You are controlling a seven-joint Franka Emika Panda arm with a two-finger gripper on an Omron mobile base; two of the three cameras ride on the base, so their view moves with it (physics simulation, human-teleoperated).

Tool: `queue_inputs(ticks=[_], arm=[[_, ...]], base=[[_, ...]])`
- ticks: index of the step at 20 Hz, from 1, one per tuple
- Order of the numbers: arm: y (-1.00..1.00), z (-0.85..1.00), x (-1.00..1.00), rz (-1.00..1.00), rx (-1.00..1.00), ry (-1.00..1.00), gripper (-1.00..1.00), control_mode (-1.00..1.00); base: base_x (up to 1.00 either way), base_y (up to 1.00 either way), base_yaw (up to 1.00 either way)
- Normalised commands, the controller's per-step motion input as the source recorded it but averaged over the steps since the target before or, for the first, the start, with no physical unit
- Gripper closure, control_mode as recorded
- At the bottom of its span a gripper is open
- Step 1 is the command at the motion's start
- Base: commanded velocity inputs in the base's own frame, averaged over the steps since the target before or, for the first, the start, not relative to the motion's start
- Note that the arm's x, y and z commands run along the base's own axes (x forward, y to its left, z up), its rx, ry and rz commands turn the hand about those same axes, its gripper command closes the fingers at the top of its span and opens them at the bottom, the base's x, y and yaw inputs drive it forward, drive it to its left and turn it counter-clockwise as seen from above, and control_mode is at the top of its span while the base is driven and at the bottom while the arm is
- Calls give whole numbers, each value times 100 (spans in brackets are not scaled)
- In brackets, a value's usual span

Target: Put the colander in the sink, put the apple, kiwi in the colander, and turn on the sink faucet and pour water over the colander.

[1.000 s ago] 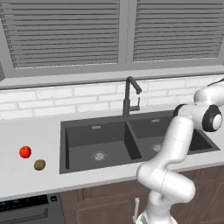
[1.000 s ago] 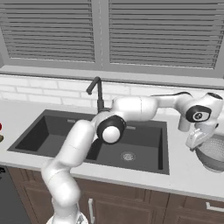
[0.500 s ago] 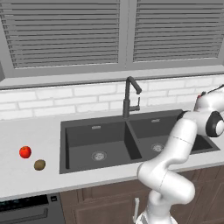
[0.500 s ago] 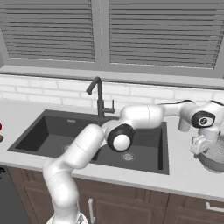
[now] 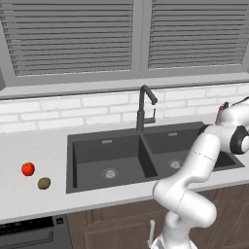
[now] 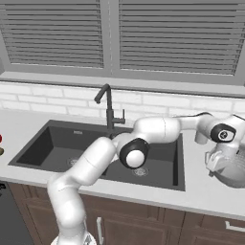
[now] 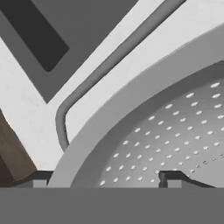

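reaching way out to the right here, the gripper (image 7: 103, 178) sits low over the colander (image 7: 175, 135) with its two tips spread wide apart, one outside the rim and one inside, so it looks lined up to pinch the rim. nothing is clamped yet as far as i can tell. the colander (image 6: 232, 167) is on the counter (image 6: 206, 196) to the right of the sink (image 6: 57, 143), not in a basin, so step one isn't done. the apple (image 5: 27, 168) and kiwi (image 5: 44, 183) sit close together on the counter left of the sink, which the left base view shows fully, while the right one only catches them at its edge. the faucet (image 5: 144, 108) stands behind the divider. the hand view gives the straddled rim.
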Motion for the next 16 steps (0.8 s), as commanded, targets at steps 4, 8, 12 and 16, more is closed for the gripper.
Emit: queue_inputs(ticks=[4, 8, 12, 16], arm=[[32, -47, -20, 0, 0, 0, 100, -100], [26, -22, -5, 0, 4, 0, 100, -100], [17, 1, 0, -1, 10, -8, 100, -100], [18, 20, -6, 0, 6, -14, 100, -100]], base=[[0, 0, 0], [0, 0, 0], [0, 0, 0], [0, 0, 0]])
